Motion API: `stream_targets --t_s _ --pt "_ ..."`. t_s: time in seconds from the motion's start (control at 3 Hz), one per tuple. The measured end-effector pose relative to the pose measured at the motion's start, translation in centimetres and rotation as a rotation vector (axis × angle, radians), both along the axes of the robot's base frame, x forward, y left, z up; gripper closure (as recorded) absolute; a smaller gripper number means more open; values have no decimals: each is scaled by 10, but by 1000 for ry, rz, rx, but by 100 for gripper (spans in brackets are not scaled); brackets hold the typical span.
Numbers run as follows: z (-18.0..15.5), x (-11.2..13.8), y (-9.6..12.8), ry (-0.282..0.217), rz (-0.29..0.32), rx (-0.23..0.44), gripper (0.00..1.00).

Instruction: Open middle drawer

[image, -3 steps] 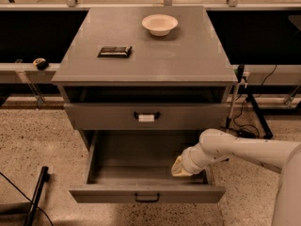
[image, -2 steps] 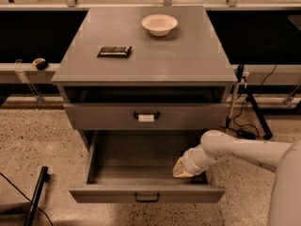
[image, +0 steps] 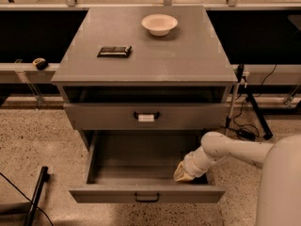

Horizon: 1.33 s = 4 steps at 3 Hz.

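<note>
The middle drawer [image: 103, 193] stands pulled well out, its front to the left of and just below the gripper [image: 184, 174], with its black loop handle [image: 146, 197] down and to the left. The gripper sits inside the box at the front right corner, close against the inner face of the front panel. It is shut, but whether it is clasping anything cannot be told. The opening looks all but done. To finish well, I judge any last pull should run straight along the slides, because a push from this right corner could skew the box. After that the arm [image: 235, 149] should lift clear without catching the right wall or the drawer above. That top drawer [image: 103, 117], up and to the left of the gripper, is slightly ajar, and its handle [image: 146, 117] bears a white tag. Far to the left a black bar [image: 36, 197] lies on the speckled floor [image: 37, 135]. Well above the gripper, on the grey cabinet top [image: 188, 65], lie a flat black item [image: 114, 51] and, further back, a pale bowl [image: 159, 24]. Up and to the right, cables [image: 249, 107] trail beside the cabinet.
</note>
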<state>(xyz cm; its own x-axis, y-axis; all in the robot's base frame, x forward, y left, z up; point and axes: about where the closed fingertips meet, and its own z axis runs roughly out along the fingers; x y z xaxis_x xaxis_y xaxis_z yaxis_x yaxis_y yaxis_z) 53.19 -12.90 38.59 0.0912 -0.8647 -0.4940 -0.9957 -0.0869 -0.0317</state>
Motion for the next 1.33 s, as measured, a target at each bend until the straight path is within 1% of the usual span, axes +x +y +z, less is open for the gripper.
stream_targets --t_s 0.33,0.67,1.0,1.33 --pt "0 0 0 2 1 1 100" --pt "-11 -9 -5 58 -5 57 100" --pt "-17 -23 -7 114 2 111 100" --pt "-19 -48 -4 174 31 183 100"
